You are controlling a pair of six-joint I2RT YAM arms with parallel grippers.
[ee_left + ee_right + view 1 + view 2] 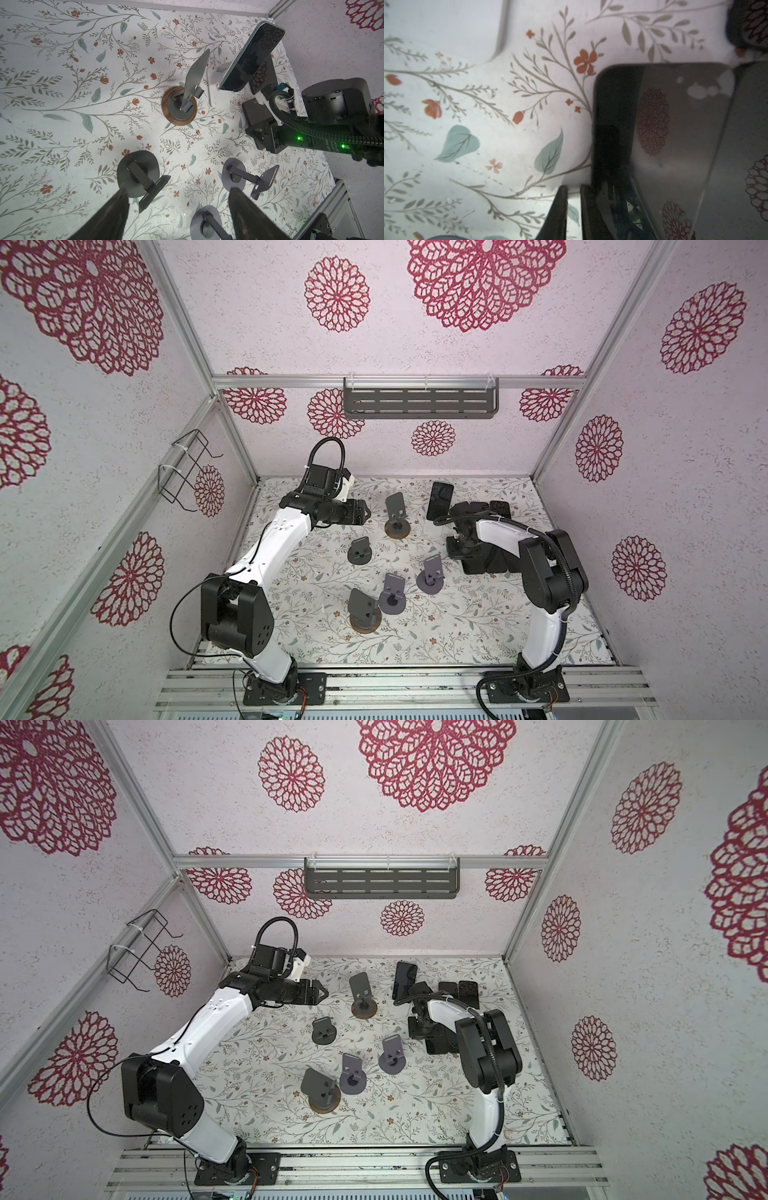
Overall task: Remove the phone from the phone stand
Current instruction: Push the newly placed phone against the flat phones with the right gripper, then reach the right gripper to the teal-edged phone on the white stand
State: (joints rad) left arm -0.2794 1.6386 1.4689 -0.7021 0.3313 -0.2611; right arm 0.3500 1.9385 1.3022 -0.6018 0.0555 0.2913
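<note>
The phone [439, 501] stands on the white phone stand [212, 87] at the far side of the surface [457, 639], right of centre. The surface is a matte sheet printed with thin grey sprigs, teal leaves and rust-red flowers. The phone is a slim rounded rectangle with a glossy black screen and a teal edge (the glass mirrors a red rosette from the wall). Its long axis runs upright but tilted back, the upper end farther away than the lower. The lower short end sits in the stand's lip, and the screen faces up toward the near side.

Five empty stands [395, 506] of matte grey stand left of it and nearer. Each is a flat rounded plate on a short stem. Two rest on brown wood-grained rings [397, 533] and the others on plain grey discs. Several dark phones [498, 510] lie flat at the right, just beside the phone stand.

The left end effector [363, 512] hangs above the far left of the surface, pointing right. In the left wrist view its dark, tapered fingers [116, 214] are wide apart with nothing between them.

The right end effector [574, 188] is low over the surface, beside the rounded edge of one flat phone. Its fingers are nearly together, a thin slit of floral print shows between them, and they are clamped on nothing.
</note>
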